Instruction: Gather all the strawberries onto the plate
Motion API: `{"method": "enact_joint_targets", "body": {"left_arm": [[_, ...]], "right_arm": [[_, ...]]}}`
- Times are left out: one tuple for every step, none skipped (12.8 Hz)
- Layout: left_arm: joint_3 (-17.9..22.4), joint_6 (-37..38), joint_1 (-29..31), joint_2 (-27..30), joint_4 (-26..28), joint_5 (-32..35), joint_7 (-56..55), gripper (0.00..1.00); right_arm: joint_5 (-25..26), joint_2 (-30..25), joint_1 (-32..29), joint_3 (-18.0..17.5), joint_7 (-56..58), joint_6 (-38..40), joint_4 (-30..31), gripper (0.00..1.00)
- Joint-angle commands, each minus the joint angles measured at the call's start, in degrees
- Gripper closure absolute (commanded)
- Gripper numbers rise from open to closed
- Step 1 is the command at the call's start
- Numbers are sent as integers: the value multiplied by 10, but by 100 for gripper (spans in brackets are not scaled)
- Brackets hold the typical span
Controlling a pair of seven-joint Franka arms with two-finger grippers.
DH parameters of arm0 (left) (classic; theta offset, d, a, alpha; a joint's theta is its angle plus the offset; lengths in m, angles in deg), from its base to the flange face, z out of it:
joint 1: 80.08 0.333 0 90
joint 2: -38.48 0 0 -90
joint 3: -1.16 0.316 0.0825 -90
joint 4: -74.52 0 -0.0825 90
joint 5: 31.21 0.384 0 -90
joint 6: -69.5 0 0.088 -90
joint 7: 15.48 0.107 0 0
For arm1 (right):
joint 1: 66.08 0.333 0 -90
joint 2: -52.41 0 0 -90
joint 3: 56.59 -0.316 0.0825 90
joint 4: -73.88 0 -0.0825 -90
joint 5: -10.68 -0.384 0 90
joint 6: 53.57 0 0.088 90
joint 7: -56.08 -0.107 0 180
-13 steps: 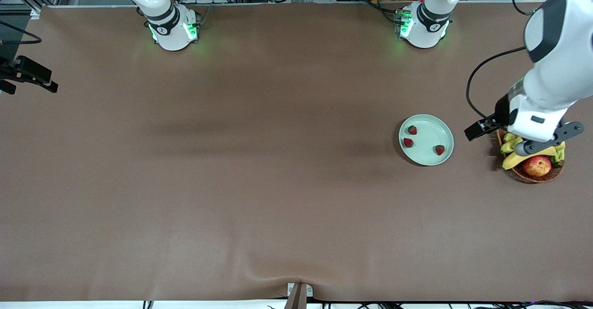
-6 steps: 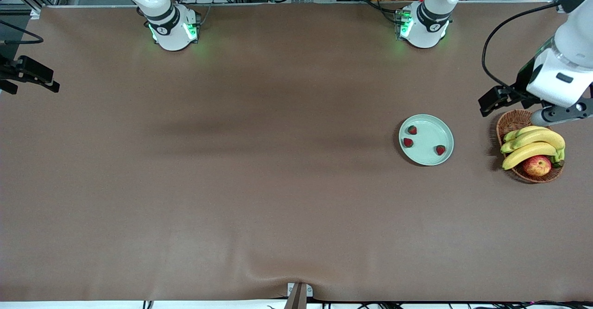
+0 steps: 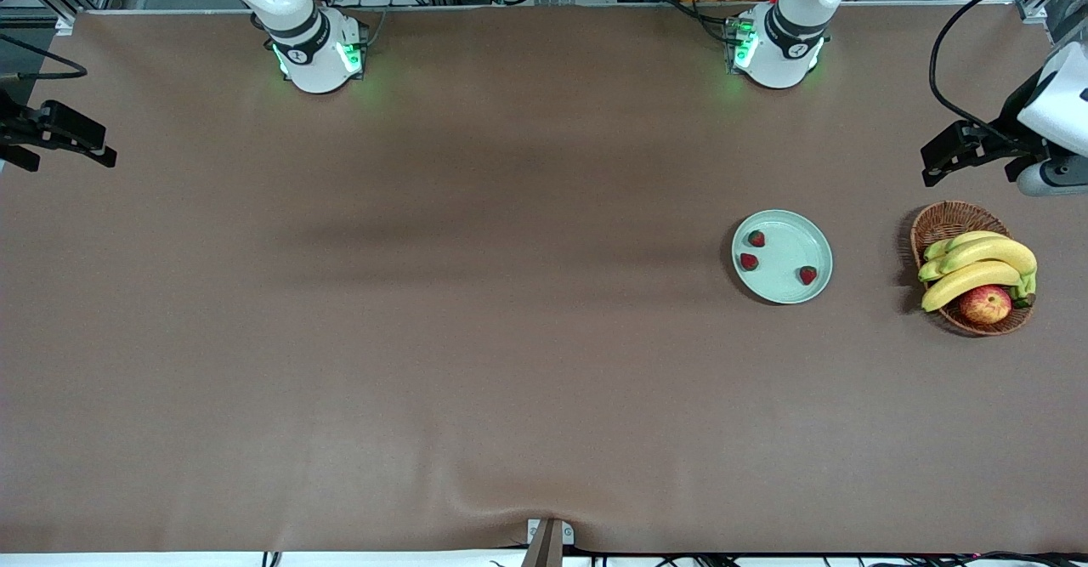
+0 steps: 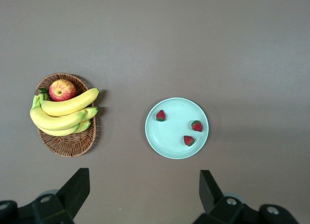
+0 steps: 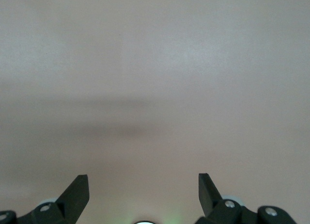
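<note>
Toward the left arm's end of the table sits the plate [image 3: 782, 257], round, shallow, pale mint, glossy w/ a raised rim. All three strawberries [image 3: 756, 239] are on it: small dark-red berries w/ green tops, two close together near one rim, the third [image 3: 807, 274] apart, nearer the front camera. None touch each other.

Beside the plate, closer to the table end, is a brown wicker basket [image 3: 939, 223], coarse weave, oval. It holds a bunch of smooth yellow bananas [image 3: 977, 265] and a red-yellow apple [image 3: 986, 304]. Basket and plate are apart, bare cloth between.

The table [image 3: 476, 337] has a matte brown cover, slightly rippled at the front edge; most of it is open surface.

Left gripper [image 4: 144, 187] is up in the air at the table's end, fingers spread wide, nothing in them; its wrist view looks down on plate and basket. Right gripper [image 5: 144, 189] waits at the right arm's end, over bare cloth, fingers also wide apart and holding nothing.
</note>
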Motion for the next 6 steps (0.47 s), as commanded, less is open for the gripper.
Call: {"method": "enact_joint_targets", "body": {"left_arm": [[8, 6, -6, 38, 32, -35, 3, 0], [9, 6, -5, 40, 31, -36, 0, 0], [9, 5, -4, 39, 26, -38, 1, 0], [9, 5, -5, 37, 20, -38, -1, 0], [9, 5, -7, 36, 19, -36, -6, 0], [9, 5, -8, 36, 19, -34, -7, 0]], "right_arm": [[8, 2, 4, 2, -4, 7, -8, 0], [8, 2, 4, 2, -4, 6, -8, 0], [7, 2, 5, 2, -4, 5, -7, 0], [7, 2, 5, 1, -4, 5, -7, 0], [7, 2, 4, 1, -4, 5, -8, 0], [7, 3, 4, 1, -4, 5, -7, 0]]}}
